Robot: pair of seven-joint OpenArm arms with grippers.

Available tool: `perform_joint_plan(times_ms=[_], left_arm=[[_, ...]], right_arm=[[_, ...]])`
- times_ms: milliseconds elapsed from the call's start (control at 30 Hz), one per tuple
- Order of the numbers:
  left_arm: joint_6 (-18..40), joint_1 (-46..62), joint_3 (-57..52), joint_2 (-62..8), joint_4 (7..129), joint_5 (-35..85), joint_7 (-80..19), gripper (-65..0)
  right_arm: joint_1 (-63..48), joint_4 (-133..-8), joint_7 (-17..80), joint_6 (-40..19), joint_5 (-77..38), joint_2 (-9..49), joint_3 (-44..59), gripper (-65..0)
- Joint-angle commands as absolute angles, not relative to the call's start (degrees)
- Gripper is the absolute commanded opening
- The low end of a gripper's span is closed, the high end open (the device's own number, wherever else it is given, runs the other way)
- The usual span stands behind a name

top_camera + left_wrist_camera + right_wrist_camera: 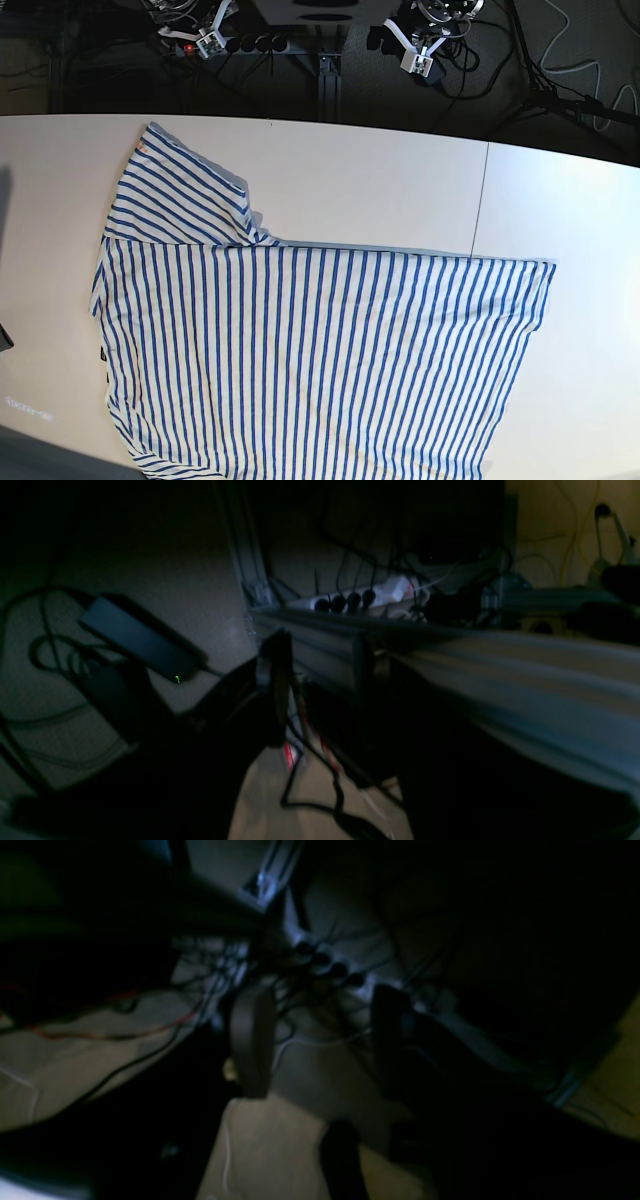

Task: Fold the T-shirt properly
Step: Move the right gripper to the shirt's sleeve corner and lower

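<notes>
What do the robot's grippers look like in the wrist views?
Both are dark, almost black. The right gripper has two flat, rounded paddle-like fingers. The left gripper shows a similar dark finger; the other is lost in shadow. No markings are visible.

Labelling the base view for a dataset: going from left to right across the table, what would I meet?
Bare white table → T-shirt sleeve → striped T-shirt body → table seam → bare table again.

Blue-striped white T-shirt (310, 350) flat, partly folded, on table
</notes>
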State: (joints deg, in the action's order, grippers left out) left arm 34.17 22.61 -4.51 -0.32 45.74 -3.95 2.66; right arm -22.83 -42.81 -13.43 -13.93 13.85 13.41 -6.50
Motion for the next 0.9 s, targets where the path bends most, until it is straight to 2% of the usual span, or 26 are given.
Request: perform_joint_plan(times_ms=[0,600,867], left_arm=[[35.86,24.18,-4.45,-0.51,48.21,-3.05,3.18,-44.0],[36.91,44.45,-4.54,-9.91,86.87,6.48,1.54,-44.0],[36.93,49.12,-4.54,-10.22,100.27,8.14,-0.05,-44.0]], right_arm=[[-24.47,-45.30,-14.31,-17.39,12.49,14.59,-6.50,-34.0],[-46.52,-88.73,-9.58,-17.61,-0.58,27.62,-6.07,-34.0],[-49.54,-105.93,-2.00,-17.61,-9.96,28.99,1.30,-34.0]])
